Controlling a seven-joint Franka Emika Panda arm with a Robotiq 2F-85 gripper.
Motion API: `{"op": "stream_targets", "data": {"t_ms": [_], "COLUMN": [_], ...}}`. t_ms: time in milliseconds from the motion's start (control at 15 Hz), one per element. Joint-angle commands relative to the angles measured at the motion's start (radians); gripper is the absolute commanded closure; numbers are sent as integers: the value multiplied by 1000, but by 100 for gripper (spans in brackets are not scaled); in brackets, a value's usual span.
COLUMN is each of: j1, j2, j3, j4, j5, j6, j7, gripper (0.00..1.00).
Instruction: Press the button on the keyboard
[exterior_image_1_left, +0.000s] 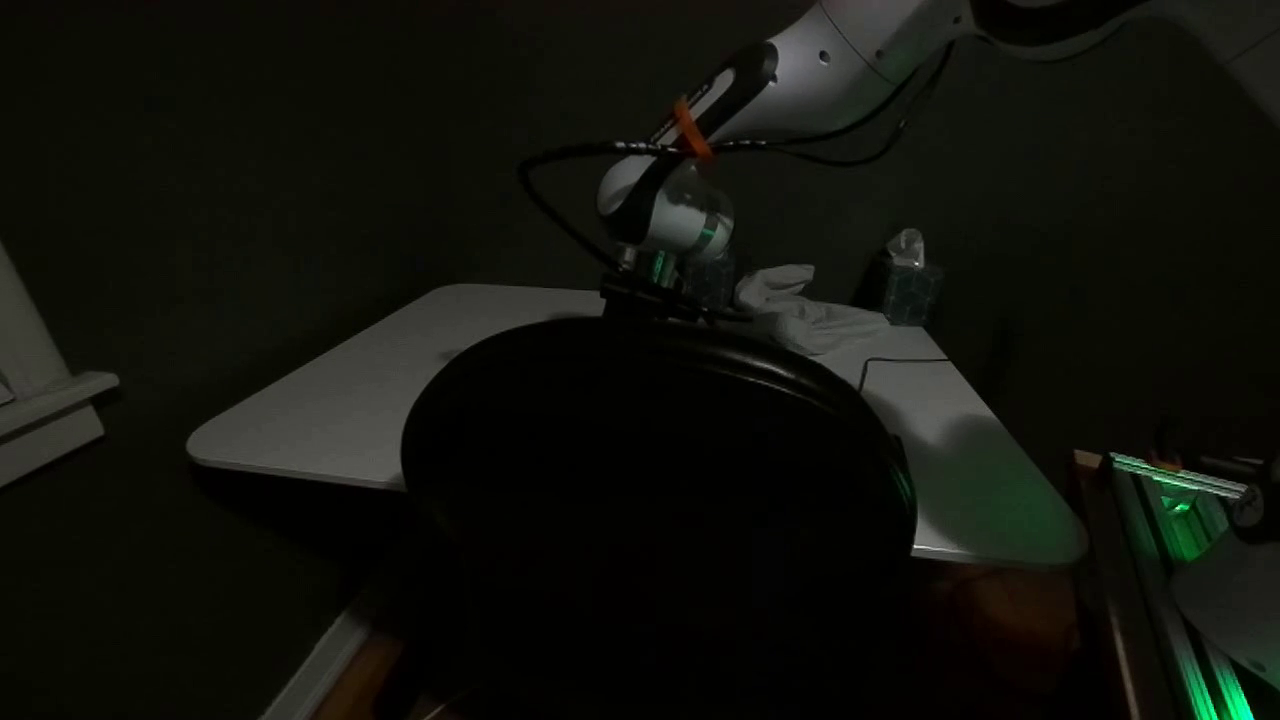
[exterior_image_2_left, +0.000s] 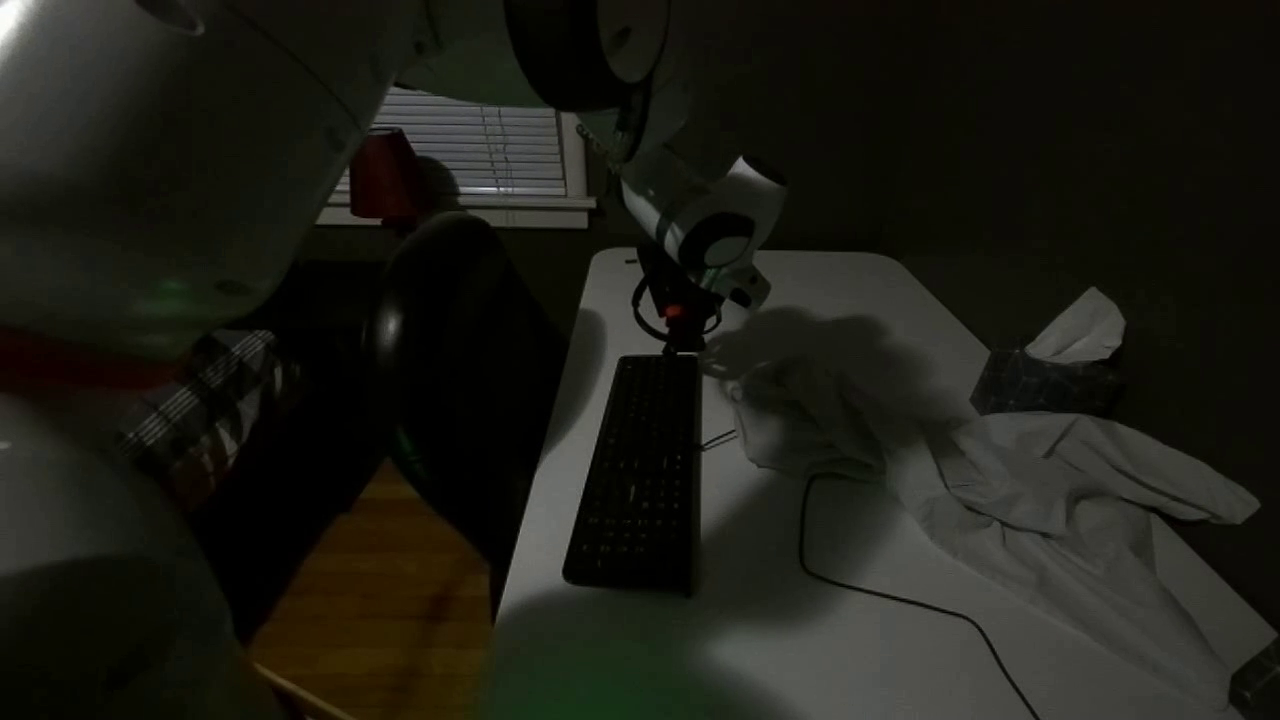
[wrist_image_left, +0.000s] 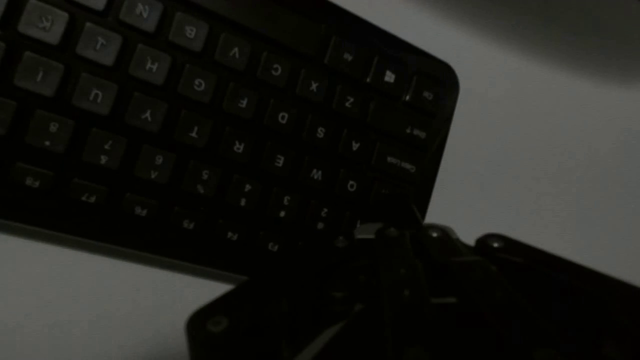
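- Keyboard (exterior_image_2_left: 640, 470): black, long and rectangular with rounded corners; lying flat, face up, in the lower centre of an exterior view, its length running down the frame with a slight leftward slant.
- Same keyboard, wrist view: aslant across the upper left, one short end right of centre.
- Keys (wrist_image_left: 198, 84): pale legends, upside down; whether any is depressed cannot be told in this dimness.

Every view is dim, the table (exterior_image_2_left: 740, 625) softly shadowed and partly green-tinged.
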Motion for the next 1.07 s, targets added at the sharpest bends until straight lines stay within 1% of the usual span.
{"op": "stream_targets", "data": {"t_ms": [0,600,800,1000], "j1": [-8,-10,-9,0], "j2": [34,47,16,-27], "j3": [5,0,5,-4], "j4": [26,24,4,-34], "j5": [24,20,20,5], "j6": [-1,-1,-5,3], "j7": [-21,-20,-29,-43], "gripper": [100,100,100,100]}}
